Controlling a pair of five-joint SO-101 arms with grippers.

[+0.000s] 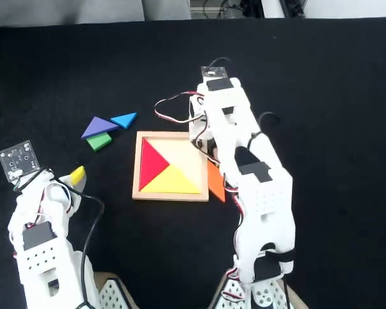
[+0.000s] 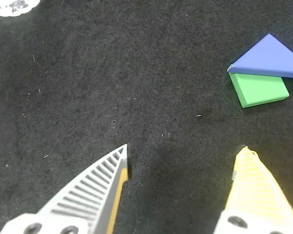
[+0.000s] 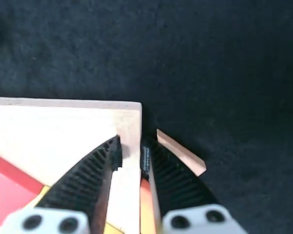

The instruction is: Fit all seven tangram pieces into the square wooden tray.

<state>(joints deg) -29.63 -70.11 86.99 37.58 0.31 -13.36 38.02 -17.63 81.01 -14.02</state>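
The right gripper (image 3: pixel 131 148) is pinching the rim of the square wooden tray (image 3: pixel 63 103) between narrow fingers; the orange flat piece (image 1: pixel 215 183) is lying just outside them. The left gripper (image 2: pixel 185 147) is gaping wide.

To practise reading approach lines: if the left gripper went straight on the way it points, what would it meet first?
Probably the bare black table; the open left gripper points at it, with the purple triangle and green piece off to one side.

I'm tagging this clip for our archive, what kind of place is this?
Probably a robotics lab workbench: two white arms at a black-covered table, a wooden tangram tray, cables at the far edge.
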